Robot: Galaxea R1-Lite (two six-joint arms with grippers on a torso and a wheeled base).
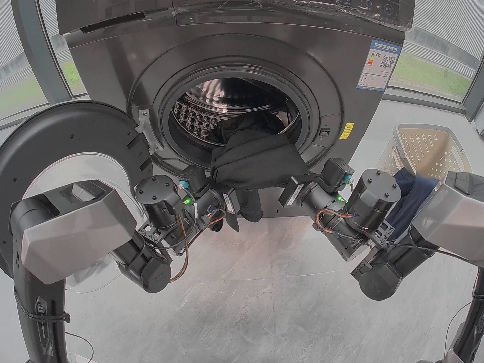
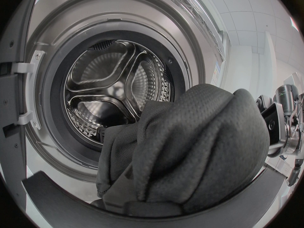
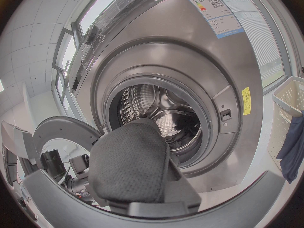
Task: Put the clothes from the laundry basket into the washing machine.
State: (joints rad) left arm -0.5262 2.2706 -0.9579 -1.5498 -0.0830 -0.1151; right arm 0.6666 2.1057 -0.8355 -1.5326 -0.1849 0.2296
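Observation:
A black garment (image 1: pixel 254 160) hangs between my grippers in front of the washing machine's open port (image 1: pixel 237 112), with one end dangling below. My left gripper (image 1: pixel 228 201) is shut on its left side and my right gripper (image 1: pixel 298 186) on its right, both just in front of the port. The cloth (image 2: pixel 196 143) bulges over the left gripper and the same cloth (image 3: pixel 129 162) covers the right one. More dark clothing (image 3: pixel 183 135) lies inside the drum. A dark blue garment (image 1: pixel 411 197) hangs over the laundry basket (image 1: pixel 428 147) on the right.
The round door (image 1: pixel 65 142) stands swung open to the left, close to my left arm. The basket (image 3: pixel 289 95) stands on the floor right of the machine, beside my right arm. Bare grey floor (image 1: pixel 262 288) lies in front of the machine.

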